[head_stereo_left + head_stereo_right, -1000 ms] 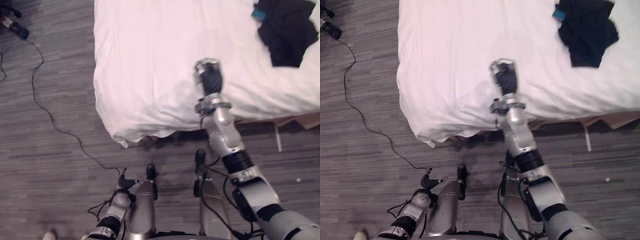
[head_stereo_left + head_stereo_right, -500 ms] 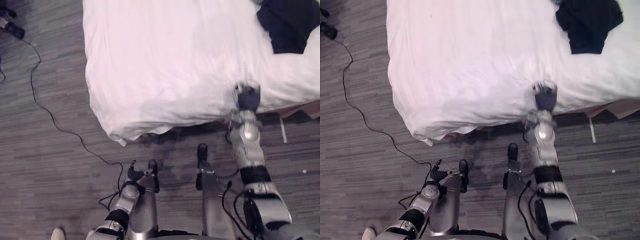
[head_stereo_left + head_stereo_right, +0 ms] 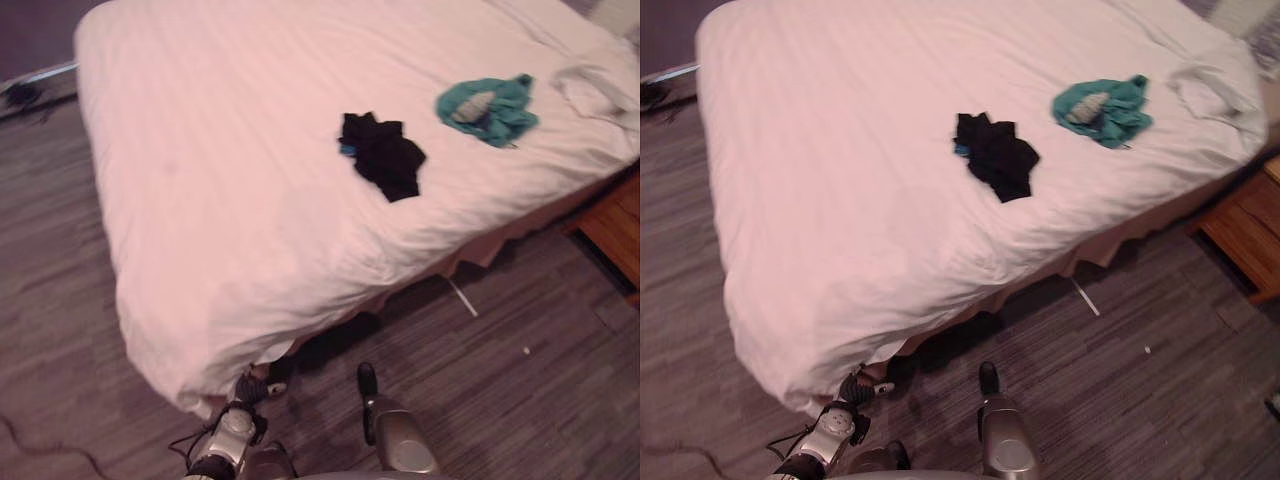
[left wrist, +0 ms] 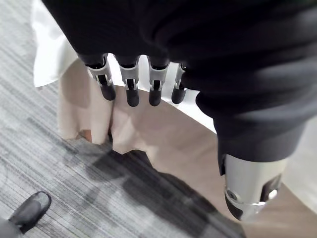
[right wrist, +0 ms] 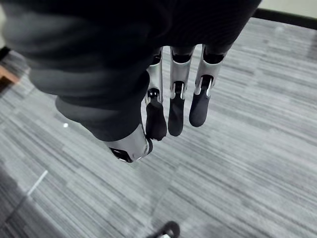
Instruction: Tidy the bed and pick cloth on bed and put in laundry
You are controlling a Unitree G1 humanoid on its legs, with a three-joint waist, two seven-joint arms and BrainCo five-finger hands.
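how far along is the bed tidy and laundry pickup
Done: the bed looks mostly smooth. In hand: nothing. The left hand hangs open by the bed's corner and the right hand is open over the floor. Left: the black cloth and the teal cloth lie on the bed, with a rumpled white piece at its far end.

This is a bedroom, in a home or perhaps a hotel. A wide bed (image 3: 200, 150) takes up most of the scene. Its white sheet (image 3: 820, 300) hangs over a beige base (image 4: 148, 139) at the near edge. Loose clothing lies on top: a black cloth (image 3: 382, 155) mid-bed, a teal cloth (image 3: 488, 108) further right, and a crumpled white cloth (image 3: 598, 88) at the far right. A brown wooden cabinet (image 3: 1240, 225) stands on the right, just beside the bed. The floor (image 3: 1140, 400) is grey and streaked, like planks or carpet tile.
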